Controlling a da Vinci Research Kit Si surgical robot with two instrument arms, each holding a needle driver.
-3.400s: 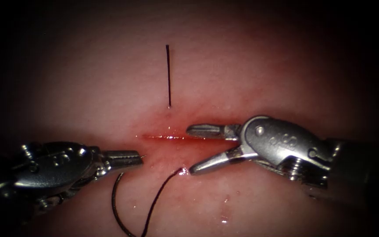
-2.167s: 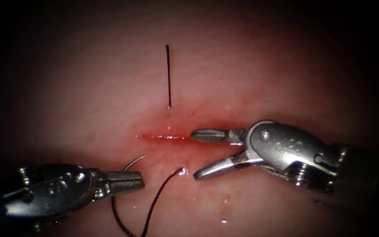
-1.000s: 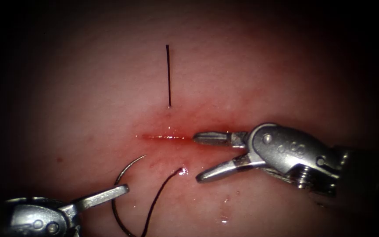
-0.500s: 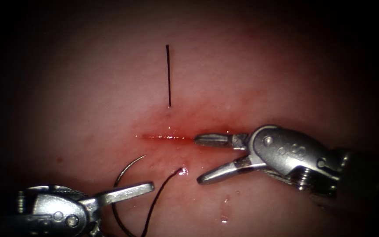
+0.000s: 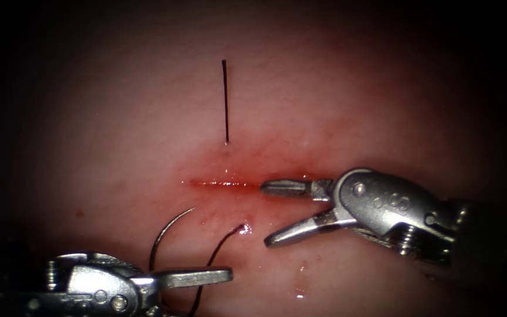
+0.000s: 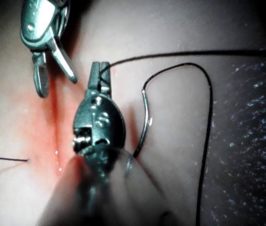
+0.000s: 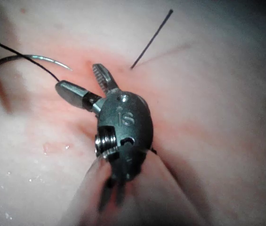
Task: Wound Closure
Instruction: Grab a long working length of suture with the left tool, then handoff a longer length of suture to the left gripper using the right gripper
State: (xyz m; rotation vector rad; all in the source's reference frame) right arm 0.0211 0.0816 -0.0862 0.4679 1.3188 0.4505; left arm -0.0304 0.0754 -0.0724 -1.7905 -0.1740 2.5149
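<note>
Now farther right than before: left tool [image 5: 218, 275], jaws shut on thread [image 5: 215, 255]. Needle [image 5: 162, 235] loose on tissue [image 5: 353, 105] beside cut [image 5: 221, 184]. Right tool [image 5: 270, 214] gaping, empty.

left end effector [image 5: 221, 275]: comes in low from the left, lying almost flat, jaws look pressed together with the thread between them, though it's kinda hard to tell from up top
right end effector [image 5: 267, 213]: reaching in from the right, jaws spread wide in a V, holding nothing
</note>
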